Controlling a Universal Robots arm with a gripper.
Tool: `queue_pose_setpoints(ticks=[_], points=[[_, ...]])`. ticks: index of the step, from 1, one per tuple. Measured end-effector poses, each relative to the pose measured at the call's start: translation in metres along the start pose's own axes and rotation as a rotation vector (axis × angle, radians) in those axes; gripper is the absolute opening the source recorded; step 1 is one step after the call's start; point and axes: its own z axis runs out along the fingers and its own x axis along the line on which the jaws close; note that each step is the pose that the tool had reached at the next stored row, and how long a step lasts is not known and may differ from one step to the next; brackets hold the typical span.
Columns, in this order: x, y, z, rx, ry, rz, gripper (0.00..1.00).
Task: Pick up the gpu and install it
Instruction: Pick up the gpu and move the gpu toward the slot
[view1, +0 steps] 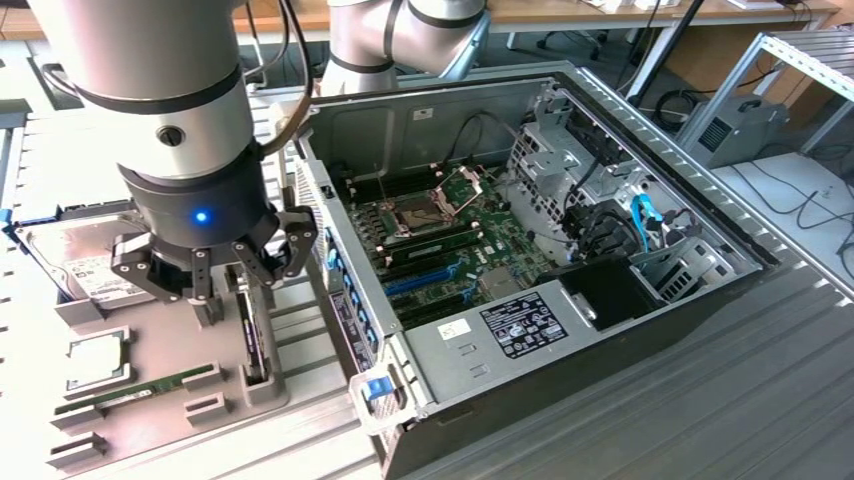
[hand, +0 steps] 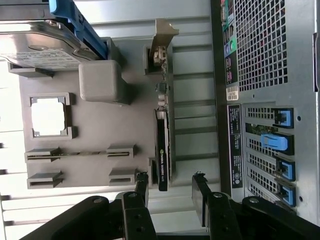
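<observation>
Gripper (hand: 170, 176) part open, empty, black fingers (hand: 142, 184) over thin upright gpu (hand: 162, 145) in matte grey tray (hand: 100, 132)

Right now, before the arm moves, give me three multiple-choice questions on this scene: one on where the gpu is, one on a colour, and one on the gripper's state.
1. Where is the gpu? A on the floor; B on edge in the grey tray; C lifted in the air.
2. What colour are the clips on the case? A red; B yellow; C blue.
3. How is the gripper? A open; B shut on the gpu; C shut, empty.

Answers:
1 B: the gpu stands in its slot in the tray, beside the case.
2 C: the clips on the case's rear are blue.
3 A: its fingers stand apart above the gpu's end.
</observation>
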Motion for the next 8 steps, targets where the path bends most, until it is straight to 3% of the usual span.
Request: queue_pose_setpoints(ticks=[8], points=[[-0.0005, 0.0002, 0.0023, 0.0004, -0.0001, 0.000, 0.48]])
